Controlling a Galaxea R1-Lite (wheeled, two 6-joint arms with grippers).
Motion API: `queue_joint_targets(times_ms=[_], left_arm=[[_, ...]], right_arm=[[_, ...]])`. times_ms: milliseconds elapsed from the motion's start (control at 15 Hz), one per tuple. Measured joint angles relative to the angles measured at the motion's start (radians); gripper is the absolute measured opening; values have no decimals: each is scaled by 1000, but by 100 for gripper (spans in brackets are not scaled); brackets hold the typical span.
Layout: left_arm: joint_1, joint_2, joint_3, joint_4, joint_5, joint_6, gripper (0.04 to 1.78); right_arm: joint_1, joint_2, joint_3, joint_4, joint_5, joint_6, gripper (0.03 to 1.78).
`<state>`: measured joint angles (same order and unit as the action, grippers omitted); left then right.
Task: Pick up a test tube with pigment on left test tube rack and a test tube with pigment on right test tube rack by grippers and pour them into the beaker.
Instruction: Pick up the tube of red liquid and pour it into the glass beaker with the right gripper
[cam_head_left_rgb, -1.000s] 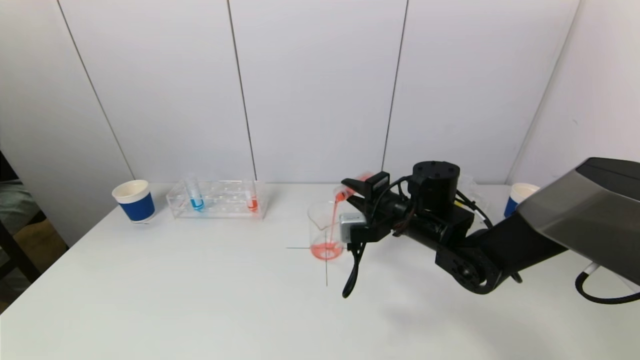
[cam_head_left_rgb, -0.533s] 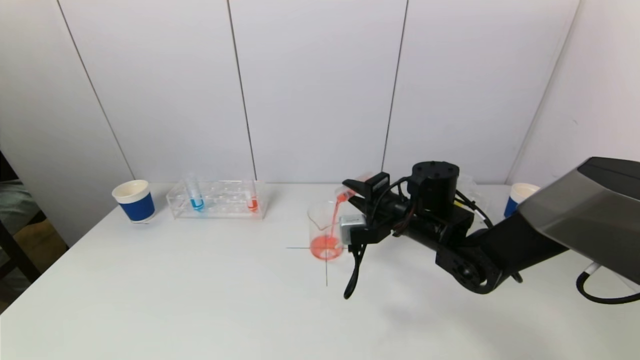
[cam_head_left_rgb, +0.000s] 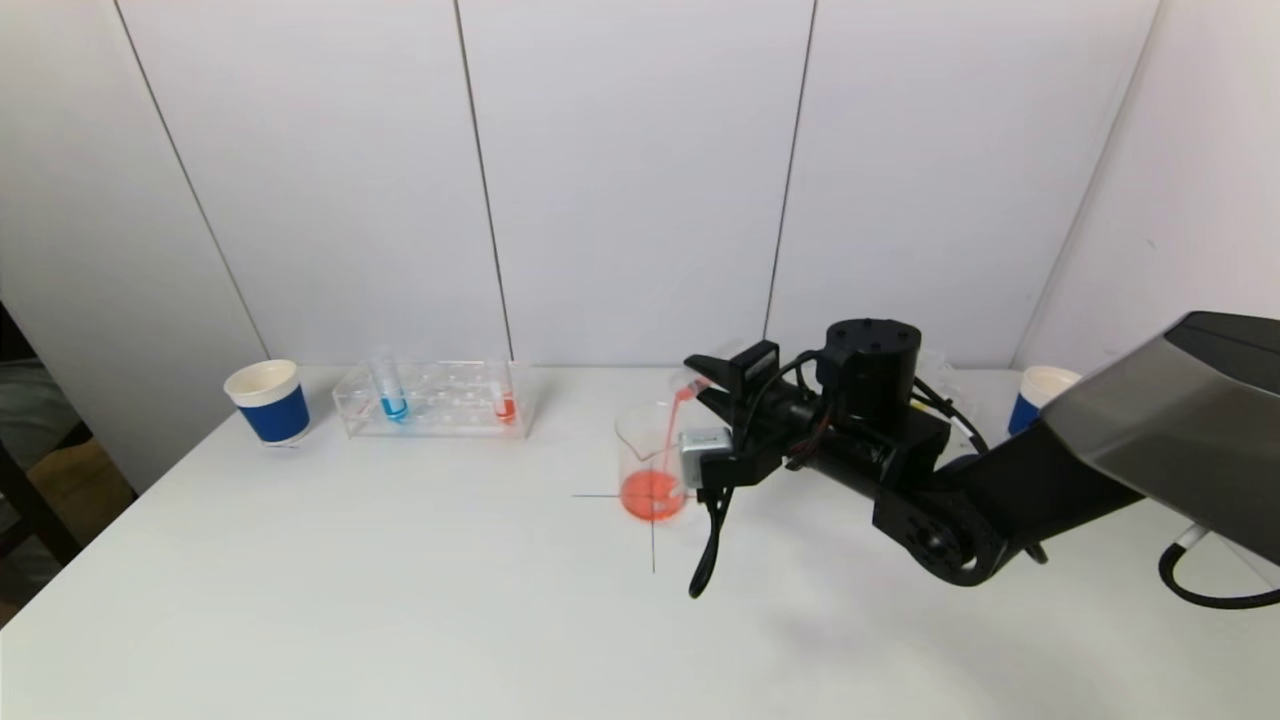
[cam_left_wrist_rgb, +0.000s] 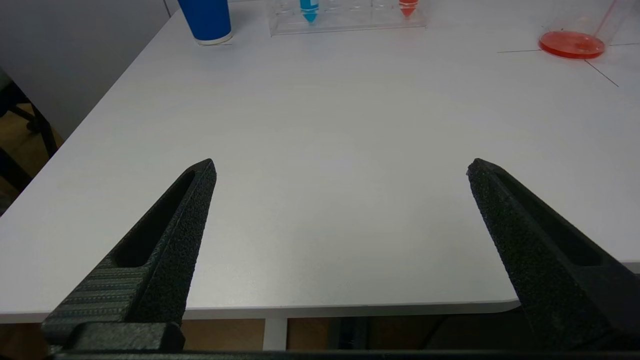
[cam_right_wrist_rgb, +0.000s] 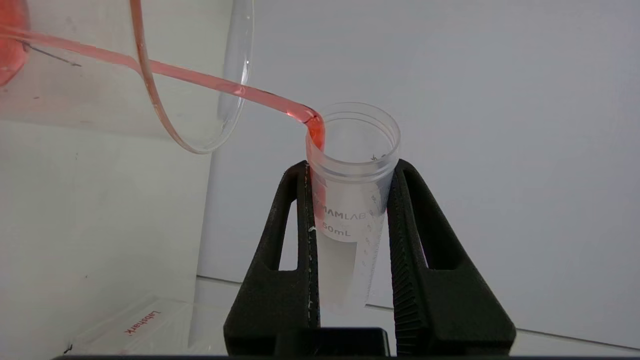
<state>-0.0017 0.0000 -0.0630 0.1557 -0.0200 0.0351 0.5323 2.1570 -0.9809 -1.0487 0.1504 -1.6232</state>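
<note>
At frame centre I see my right pincer (cam_right_wrist_rgb: 350, 175) clamped on the tilted test tube (cam_right_wrist_rgb: 352, 200), red pigment streaming into the beaker (cam_head_left_rgb: 650, 455); left pincer (cam_left_wrist_rgb: 340, 170) gapes wide over the bench (cam_left_wrist_rgb: 325, 150).

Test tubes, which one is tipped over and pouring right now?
The test tube clamped in the right tool, streaming red into the beaker; the rack's blue and red tubes stand upright.

Right arm (cam_head_left_rgb: 900, 470) blocks beaker (cam_head_left_rgb: 650, 465) from right; open table (cam_head_left_rgb: 400, 580) toward left rack (cam_head_left_rgb: 435, 398).
</note>
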Motion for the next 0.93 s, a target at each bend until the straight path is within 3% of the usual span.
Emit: queue_joint_targets(times_ms=[600,933], left_arm=[[0,0,0,0,0,0,176],[0,0,0,0,0,0,176]], right_arm=[[7,-13,-1,46,-18,-44,47],[21,-24,0,76,-52,-67,47]])
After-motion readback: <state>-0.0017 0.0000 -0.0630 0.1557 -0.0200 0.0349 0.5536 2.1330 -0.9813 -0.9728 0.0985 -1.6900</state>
